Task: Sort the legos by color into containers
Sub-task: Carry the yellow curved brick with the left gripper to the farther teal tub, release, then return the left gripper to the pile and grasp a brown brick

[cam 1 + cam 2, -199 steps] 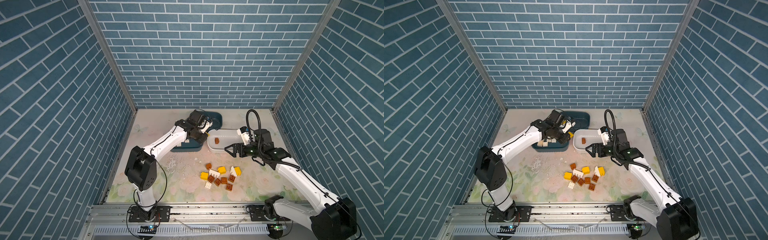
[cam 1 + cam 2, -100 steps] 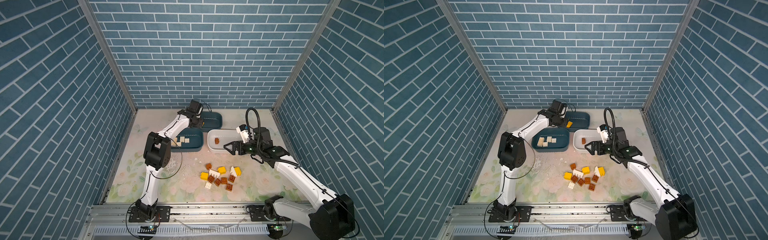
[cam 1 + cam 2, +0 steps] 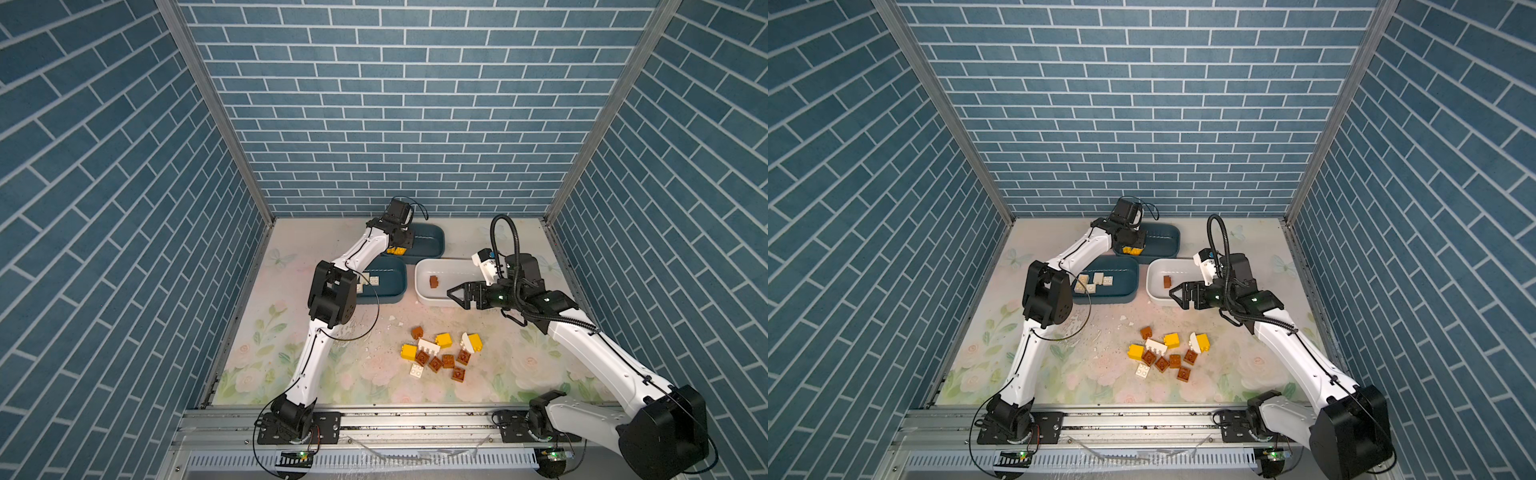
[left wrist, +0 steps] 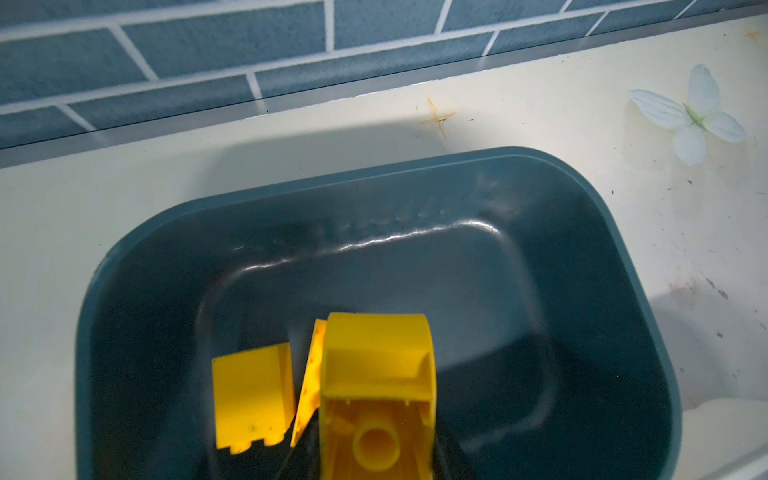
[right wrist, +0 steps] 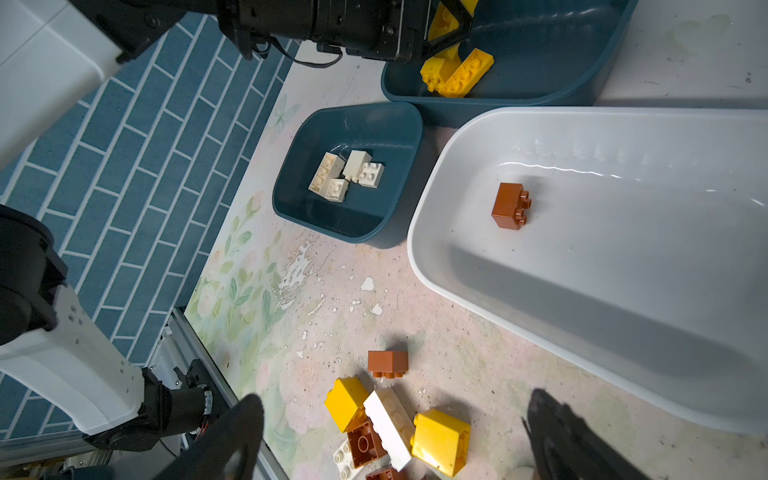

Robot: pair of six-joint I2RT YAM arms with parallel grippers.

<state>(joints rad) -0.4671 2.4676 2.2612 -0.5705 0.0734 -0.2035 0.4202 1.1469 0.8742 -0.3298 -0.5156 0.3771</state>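
The left end of the far teal tub (image 3: 430,244) is blocked by the left gripper (image 3: 397,249), closed on a yellow brick (image 4: 376,374), and by loose yellow bricks (image 4: 249,399); its right half is unobstructed. The brick pile (image 3: 435,363) is ringed by bare mat (image 3: 365,374) on every side.

- I see far tub (image 3: 428,245) and near tub (image 3: 390,283) teal, third tub (image 3: 457,279) white.
- Held brick (image 4: 376,361) yellow; loose bricks (image 3: 435,364) yellow, white, brown.
- Surface (image 3: 374,376): pale floral print.
- Walls (image 3: 395,124): blue brick pattern.

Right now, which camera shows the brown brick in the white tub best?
The right wrist view: the brown brick sits close and unblocked in the white tub, studs visible. Both top views show only a small speck; the left wrist view misses it.
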